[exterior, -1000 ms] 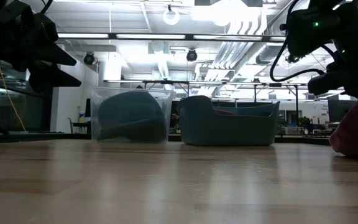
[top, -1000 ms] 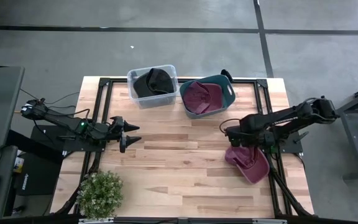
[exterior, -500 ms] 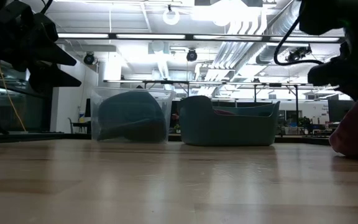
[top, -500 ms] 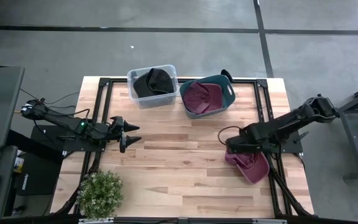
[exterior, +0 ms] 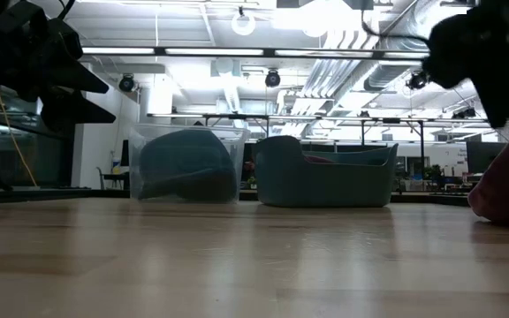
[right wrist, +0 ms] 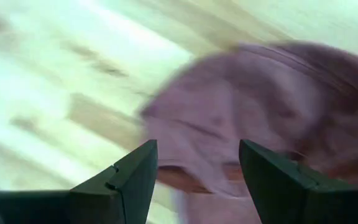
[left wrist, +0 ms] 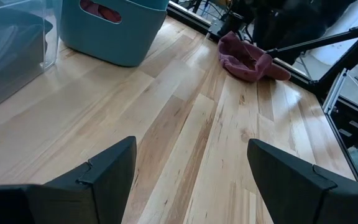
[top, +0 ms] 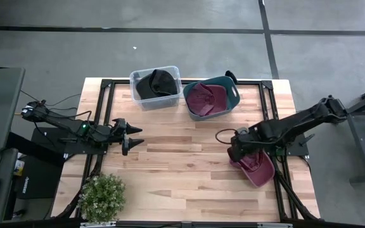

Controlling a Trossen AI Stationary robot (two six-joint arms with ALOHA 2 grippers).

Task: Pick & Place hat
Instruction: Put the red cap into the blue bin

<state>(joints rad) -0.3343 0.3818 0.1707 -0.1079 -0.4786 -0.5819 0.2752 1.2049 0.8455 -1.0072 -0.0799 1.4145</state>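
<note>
A maroon hat (top: pixel 256 167) lies on the wooden table near its right edge, opening up; it also shows in the left wrist view (left wrist: pixel 247 59), at the low view's right edge (exterior: pixel 507 190), and blurred in the right wrist view (right wrist: pixel 260 106). My right gripper (top: pixel 235 151) hangs open (right wrist: pixel 197 180) just over the hat's left end, its fingers on either side of the cloth; no touch shows. My left gripper (top: pixel 132 135) waits open (left wrist: pixel 191 168) above the table's left part.
At the far edge stand a clear bin (top: pixel 156 87) with a black hat inside and a teal bin (top: pixel 211 97) with another maroon hat. A potted plant (top: pixel 102 197) sits at the near left corner. Bare wood spreads between the two arms.
My right gripper has moved toward the near edge and slightly up, from beside the hat's far side to just over its left end, still open. The hat has stayed where it lay.
</note>
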